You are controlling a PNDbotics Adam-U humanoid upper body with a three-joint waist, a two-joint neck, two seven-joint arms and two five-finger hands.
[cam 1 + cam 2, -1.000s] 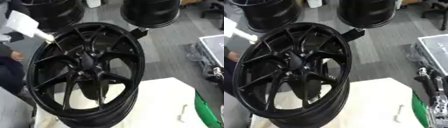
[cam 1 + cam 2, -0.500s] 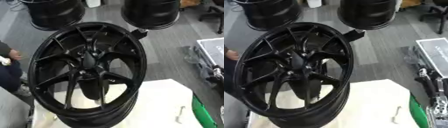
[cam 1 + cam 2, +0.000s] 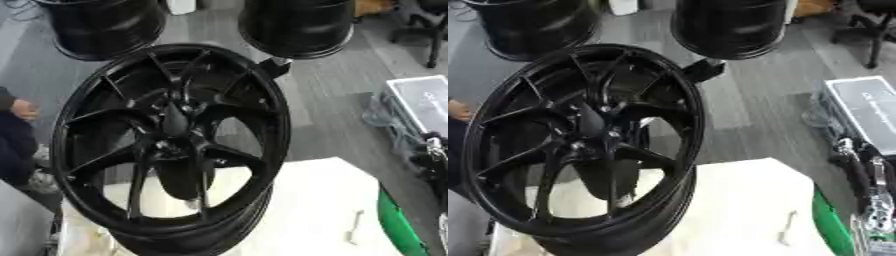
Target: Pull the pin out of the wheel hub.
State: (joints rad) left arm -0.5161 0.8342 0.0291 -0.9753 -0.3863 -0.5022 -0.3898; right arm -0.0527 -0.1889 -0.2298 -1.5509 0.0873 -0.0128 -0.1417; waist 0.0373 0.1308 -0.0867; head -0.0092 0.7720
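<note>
A large black wheel with thin spokes stands upright on a white-covered table, its face turned towards me. The hub sits at the middle of the spokes; I cannot make out a pin in it. A small black block with a pale tip touches the rim's upper right. My right hand shows at the right edge, fingers level and straight, apart from the wheel. My left hand shows in no view.
A slim pale piece lies on the table's right part. A person's hand and dark sleeve are at the left edge, off the wheel. Two black drums stand behind. A grey case lies right, with a green edge below it.
My left hand, which was at the rim's upper left, has drawn back out of view. The wheel has stayed where it was.
</note>
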